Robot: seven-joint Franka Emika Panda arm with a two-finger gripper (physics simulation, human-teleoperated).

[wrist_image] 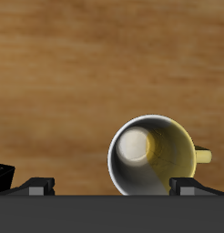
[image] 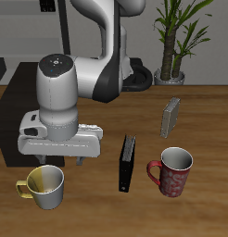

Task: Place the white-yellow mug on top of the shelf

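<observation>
White mug with yellow interior and handle [image: 45,186] stood upright on wooden surface [image: 199,120] near front edge. Claw [image: 69,163] spread above, nothing gripped. Risk: rim struck on descent if misaligned, mug tipped.

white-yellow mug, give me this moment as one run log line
phase: approach | gripper: open, above and just behind white-yellow mug | mug: upright on table, ungrasped | shelf: partly visible

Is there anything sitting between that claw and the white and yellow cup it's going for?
Nothing visible does. The gripper hangs just above and slightly behind the white-yellow mug, with only bare table around the mug. The wrist view shows the mug's open mouth unobstructed. The thin black book and red patterned mug stand off to the side.
</observation>
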